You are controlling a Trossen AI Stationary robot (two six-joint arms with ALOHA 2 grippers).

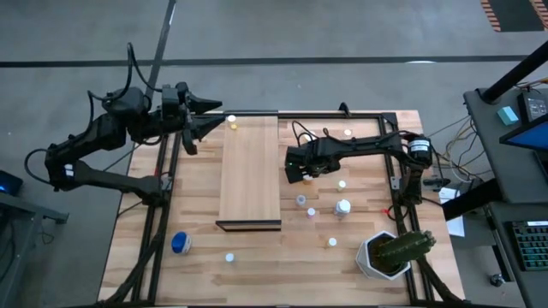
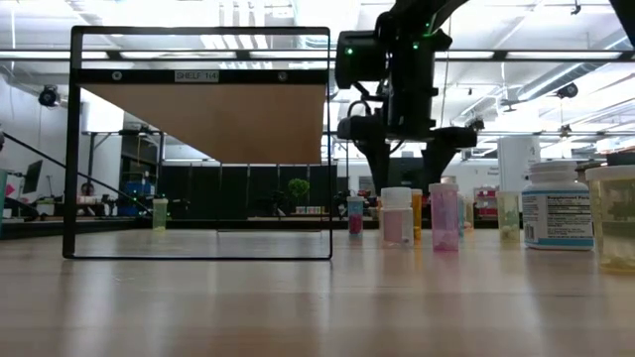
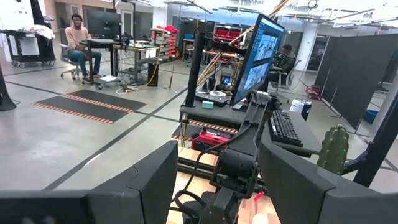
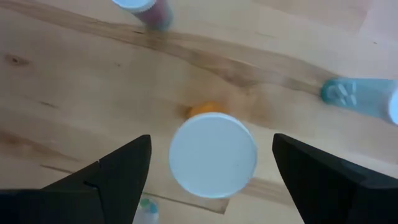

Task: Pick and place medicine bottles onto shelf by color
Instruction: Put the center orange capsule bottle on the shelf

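Beneath the wide-open right gripper [image 4: 211,168], a white cap hides most of an orange bottle [image 4: 205,109]

shelf [image 1: 249,171] lying along the tabletop [image 1: 282,257] middle | bottles [image 1: 342,207] standing scattered right of it | right gripper [image 1: 295,171] hovering over one bottle [image 4: 213,154] beside the shelf's right edge | cactus pot [image 1: 390,252] sitting at the near right corner | left gripper [image 1: 205,115] hanging over the far left corner

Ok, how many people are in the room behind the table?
2. One person sits at a desk far back across the floor; another person sits behind the monitor. More may be hidden by equipment.
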